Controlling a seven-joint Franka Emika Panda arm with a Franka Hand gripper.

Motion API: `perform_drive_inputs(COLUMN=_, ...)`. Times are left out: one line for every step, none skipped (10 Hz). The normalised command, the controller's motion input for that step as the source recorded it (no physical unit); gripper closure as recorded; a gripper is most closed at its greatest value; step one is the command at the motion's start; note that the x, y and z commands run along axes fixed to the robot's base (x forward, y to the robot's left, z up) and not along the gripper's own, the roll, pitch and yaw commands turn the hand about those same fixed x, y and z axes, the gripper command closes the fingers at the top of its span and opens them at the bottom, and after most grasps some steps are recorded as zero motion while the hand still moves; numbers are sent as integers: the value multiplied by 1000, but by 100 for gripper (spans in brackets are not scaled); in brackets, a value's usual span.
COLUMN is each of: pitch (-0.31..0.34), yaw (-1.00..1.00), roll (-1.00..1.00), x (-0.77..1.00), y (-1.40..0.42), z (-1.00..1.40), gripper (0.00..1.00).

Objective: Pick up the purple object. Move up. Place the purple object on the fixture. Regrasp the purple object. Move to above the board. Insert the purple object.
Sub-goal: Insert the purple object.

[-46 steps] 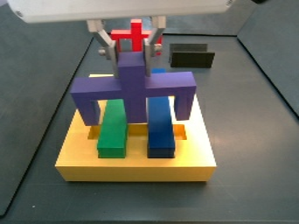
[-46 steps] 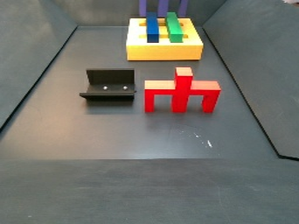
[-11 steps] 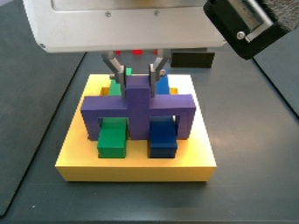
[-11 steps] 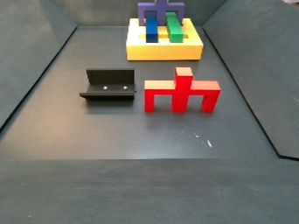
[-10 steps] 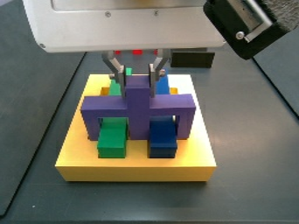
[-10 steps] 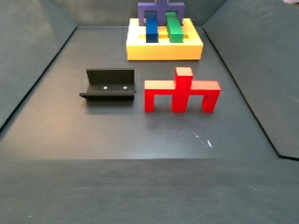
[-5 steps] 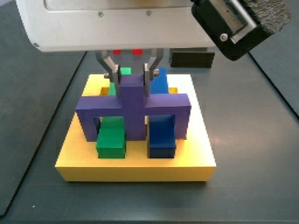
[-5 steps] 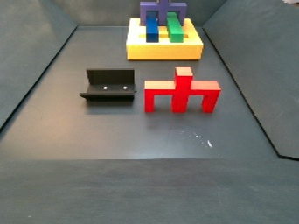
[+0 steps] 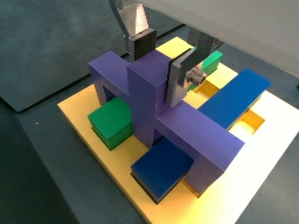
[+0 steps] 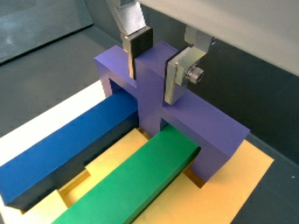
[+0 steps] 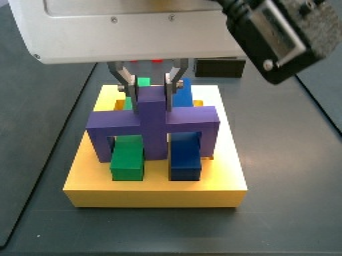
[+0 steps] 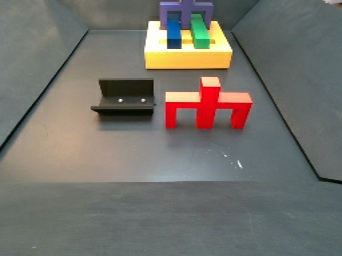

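Above board point(image 11: 156, 186): gripper point(image 10: 159, 61) clamps purple object point(image 10: 176, 118) post.

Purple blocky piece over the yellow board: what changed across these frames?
The purple blocky piece, gripped at its post by the gripper, came down from above the yellow slotted board until it straddled the green bar and blue bar. Black fixture and red forked piece stayed put.

Dark grey counter point(image 12: 174, 180) with raised side walls. Resting directly on it: the board point(image 12: 187, 55), a thick yellow slab at the far end in a side view; the fixture point(image 12: 123, 99), a black bracket on a base plate near the middle; and a red forked piece point(image 12: 207, 106) just beside the fixture, apart from it. The end effector point(image 11: 150, 82) hangs over the board.
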Motion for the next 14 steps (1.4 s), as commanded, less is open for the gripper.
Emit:
perform_drive_inputs(pitch=109, yaw=37, roll=500, x=126, y=-17, z=-37, gripper=100)
perform_drive_inputs(pitch=149, yaw=-34, roll=451, x=177, y=-26, z=-103, gripper=100)
perform_drive_inputs(pitch=111, yaw=-226, roll=239, x=77, y=0, z=-243, gripper=100)
perform_drive_inputs(pitch=51, yaw=-160, roll=14, x=0, y=-9, z=-114, gripper=100)
perform_drive_inputs(pitch=0, yaw=-46, roll=-47, x=0, y=-29, z=-23, gripper=100)
perform_drive_inputs(pitch=0, yaw=-43, roll=-129, x=0, y=-29, z=-26, gripper=100)
perform_drive_inputs(pitch=-30, yaw=0, roll=-203, x=0, y=-34, z=-26, gripper=100)
perform_drive_inputs(pitch=-47, yaw=0, roll=-220, x=0, y=-83, z=0, gripper=100)
perform_drive_inputs(pitch=-41, yaw=9, roll=-220, x=0, y=-97, z=0, gripper=100)
perform_drive_inputs(pitch=-27, yaw=11, roll=-214, x=26, y=-103, z=0, gripper=100)
perform_drive_inputs(pitch=0, yaw=0, roll=-100, x=0, y=-31, z=-77, gripper=100)
perform_drive_inputs(pitch=-54, yaw=0, roll=-34, x=-37, y=0, z=-337, gripper=100)
perform_drive_inputs(pitch=-94, yaw=0, roll=-119, x=-131, y=40, z=-417, gripper=100)
perform_drive_inputs(pitch=-9, yaw=0, roll=-206, x=0, y=0, z=-69, gripper=100)
